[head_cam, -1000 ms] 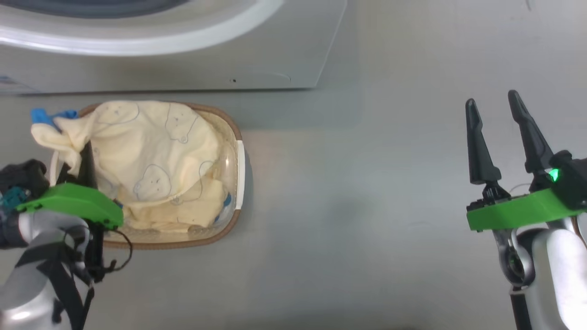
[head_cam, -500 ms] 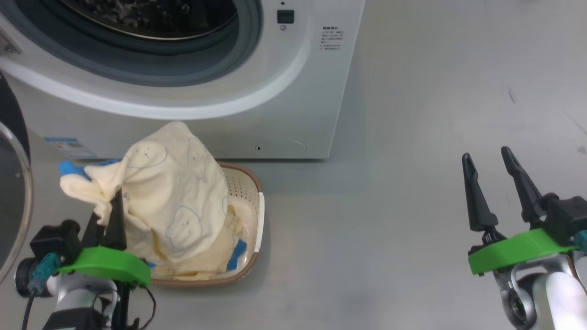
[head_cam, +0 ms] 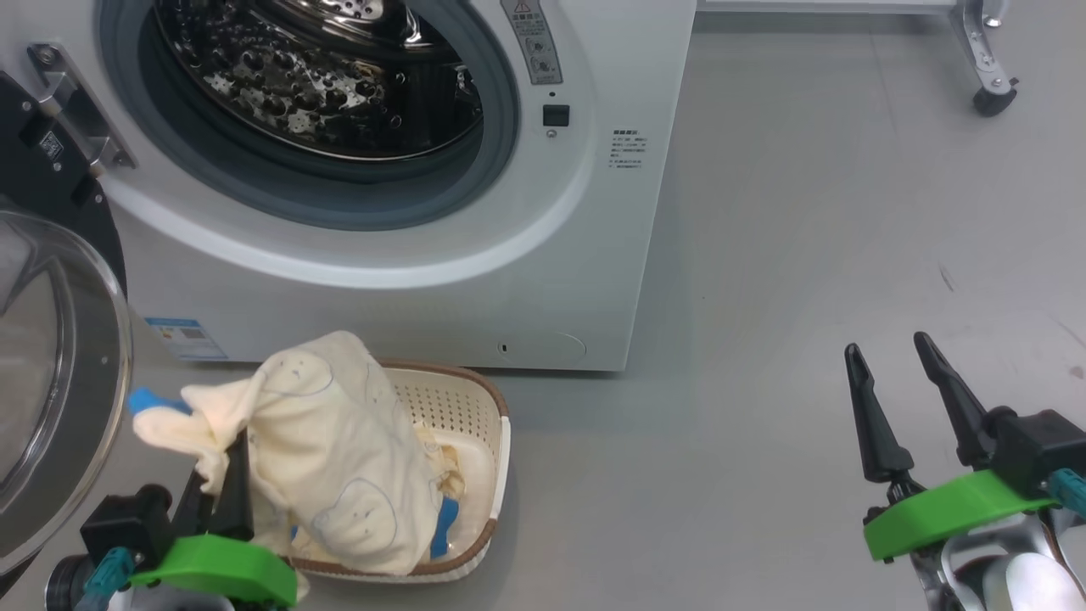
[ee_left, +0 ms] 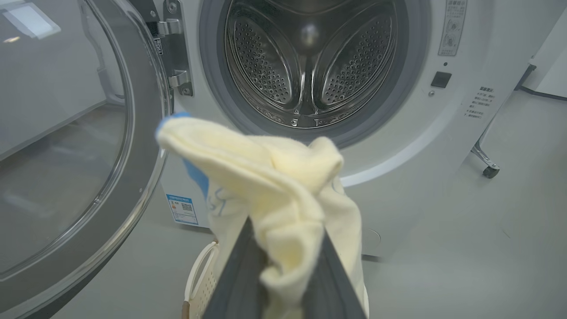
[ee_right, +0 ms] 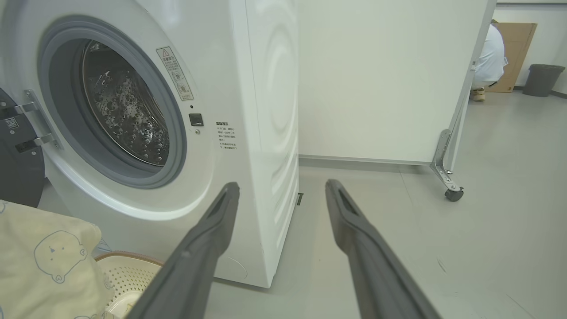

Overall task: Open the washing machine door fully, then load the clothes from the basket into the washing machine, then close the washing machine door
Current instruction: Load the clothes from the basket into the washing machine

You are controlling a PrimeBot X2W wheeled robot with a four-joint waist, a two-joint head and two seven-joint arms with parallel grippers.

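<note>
My left gripper [head_cam: 229, 462] is shut on a cream-yellow garment of the clothes [head_cam: 339, 450], lifted above the basket [head_cam: 475, 407] and draping into it. In the left wrist view the cloth [ee_left: 283, 186] bunches between my dark fingers [ee_left: 241, 270], in front of the drum. The washing machine [head_cam: 585, 255] stands behind the basket, its steel drum [head_cam: 322, 76] exposed. The washing machine door [head_cam: 59, 373] is swung open at the left, glass bowl facing out. My right gripper [head_cam: 891, 382] hangs open over bare floor at the lower right, nothing between its fingers [ee_right: 203, 248].
More cream cloth lies in the basket's bottom [head_cam: 441, 475]. A white partition on castors [ee_right: 454, 195] stands right of the machine, and a person [ee_right: 489, 57] crouches far behind it. Grey floor [head_cam: 764, 297] spreads to the right.
The head camera has tilted up, bringing the drum and open door into view. The left gripper has lifted the garment higher out of the basket. The right gripper stays open.
</note>
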